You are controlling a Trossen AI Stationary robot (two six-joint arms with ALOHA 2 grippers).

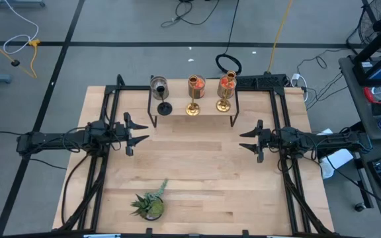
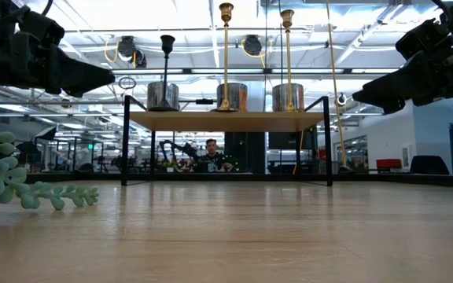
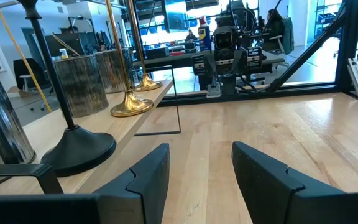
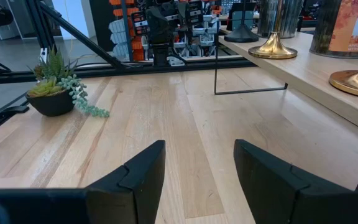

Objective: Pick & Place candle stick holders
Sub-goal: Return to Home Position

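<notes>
**Asker:** Holders first: where do the three stand?

**Me:** All upright on the shelf (image 1: 207, 104) at the far side of the counter (image 1: 197, 172), in a row along its front edge. The black holder (image 1: 165, 108) is at my left end, in front of the grey jar (image 1: 159, 86). The middle gold holder (image 1: 192, 109) and the right gold holder (image 1: 223, 104) each stand in front of one of the orange jars (image 1: 196, 84).

**Asker:** And your pincers?

**Me:** Neither touches a holder. My left pincer (image 1: 144, 132) hangs above the counter just off the shelf's left front corner. It is nearest the black holder but apart from it, fingers half open with nothing between them. My right pincer (image 1: 243, 140) hangs off the right front corner, near the right gold holder, equally half open and empty. The two face each other across the wood.

**Asker:** Anything else?

**Me:** A potted plant (image 1: 149, 205) sits by the counter's near edge, well apart from the shelf.
</notes>
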